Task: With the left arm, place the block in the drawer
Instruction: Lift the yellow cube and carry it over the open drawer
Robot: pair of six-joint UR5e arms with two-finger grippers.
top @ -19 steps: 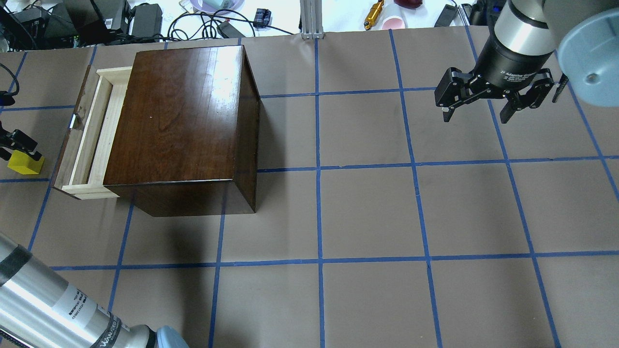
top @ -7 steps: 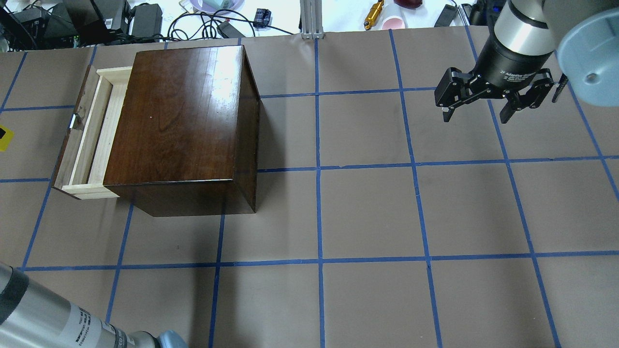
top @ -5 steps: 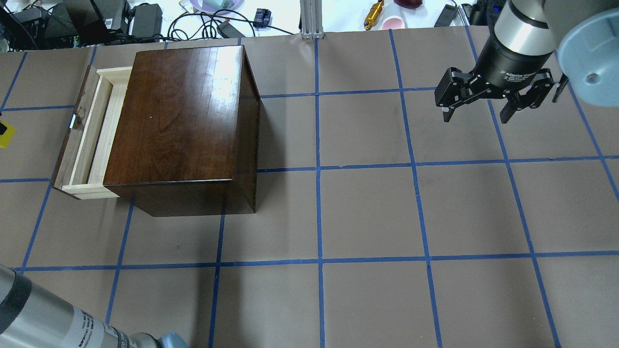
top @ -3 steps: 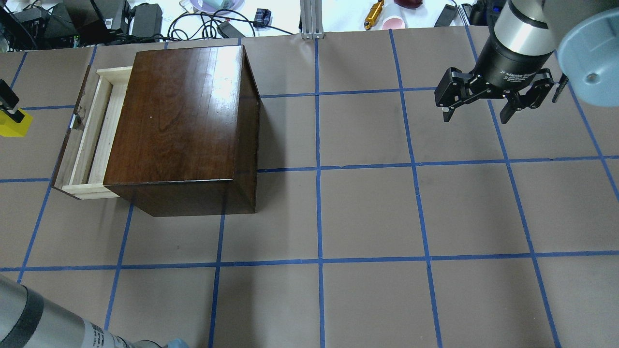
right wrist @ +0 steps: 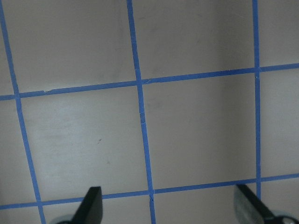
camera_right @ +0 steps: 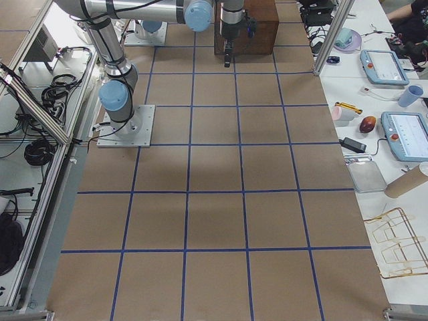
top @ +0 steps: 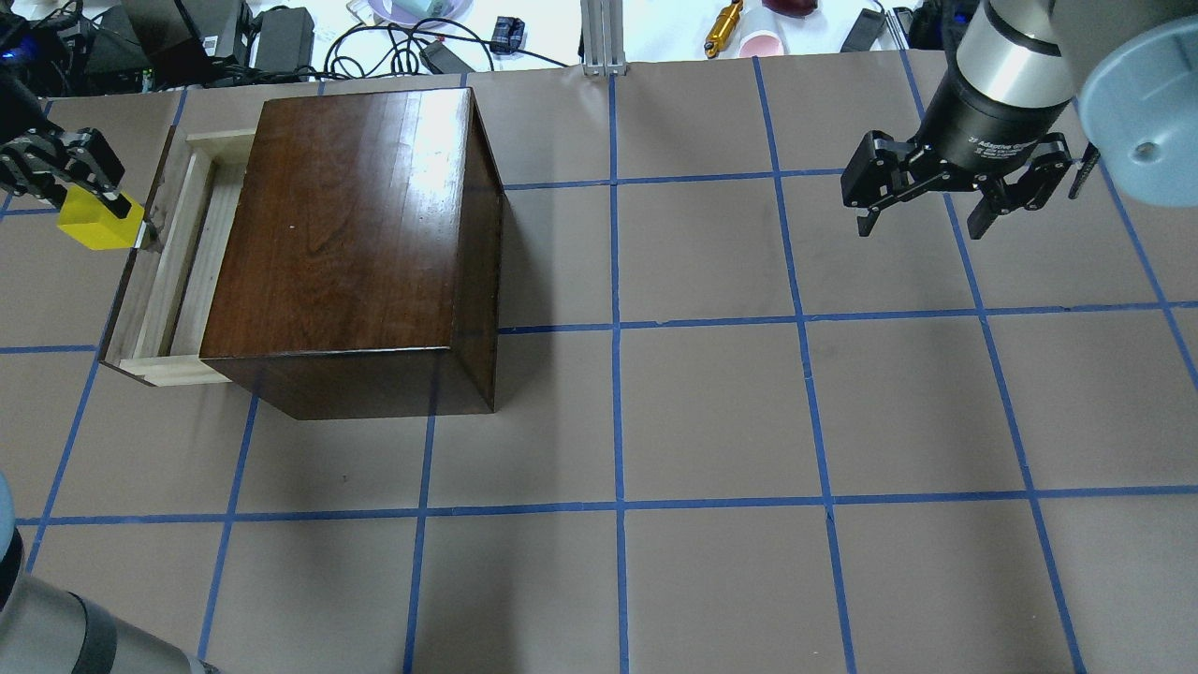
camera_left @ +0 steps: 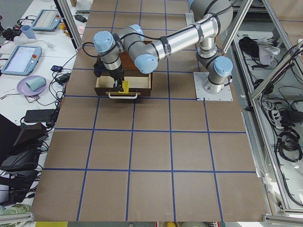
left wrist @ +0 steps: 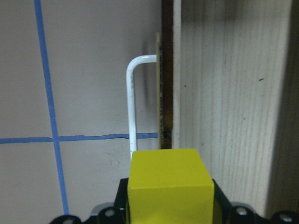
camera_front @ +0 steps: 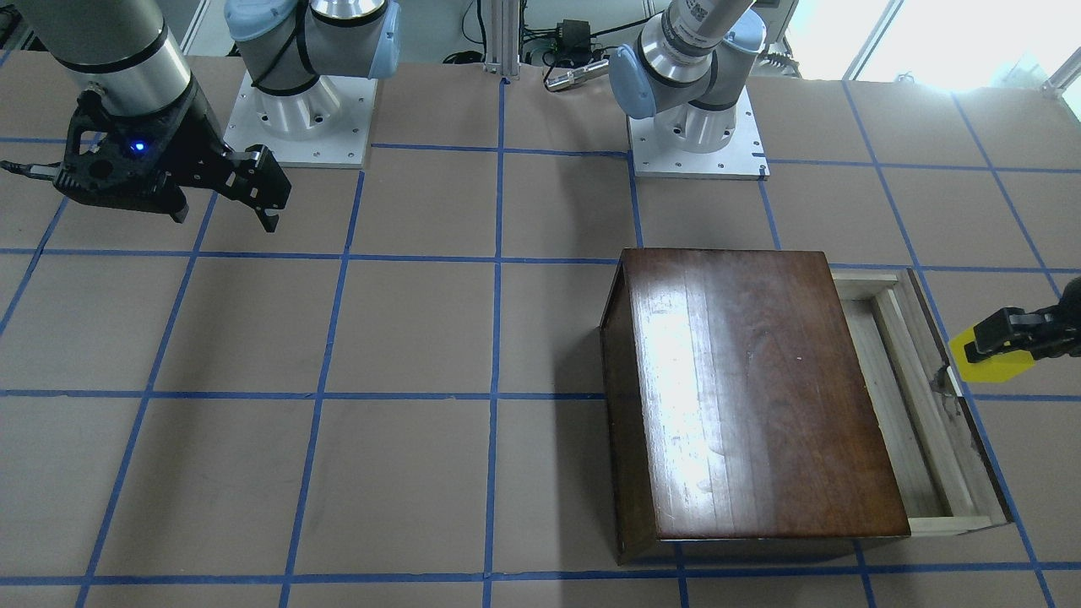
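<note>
My left gripper (top: 94,201) is shut on the yellow block (top: 97,227) and holds it in the air just outside the drawer's dark front panel, above the metal pull (left wrist: 131,105). The block also shows in the front-facing view (camera_front: 990,361), the left view (camera_left: 126,87) and the left wrist view (left wrist: 169,186). The drawer (top: 182,262) stands pulled out of the dark wooden box (top: 351,234), its pale tray bare. My right gripper (top: 936,220) hangs open and empty over the table at the far right.
Cables, power bricks and small items (top: 281,33) lie beyond the table's far edge. The brown table surface (top: 711,412) carries a blue tape grid. The left arm's link (top: 56,637) crosses the near left corner.
My left gripper lifted the block off the table at the far left, carried it away from the robot and then rightward to the drawer's front. The right arm has not moved.
</note>
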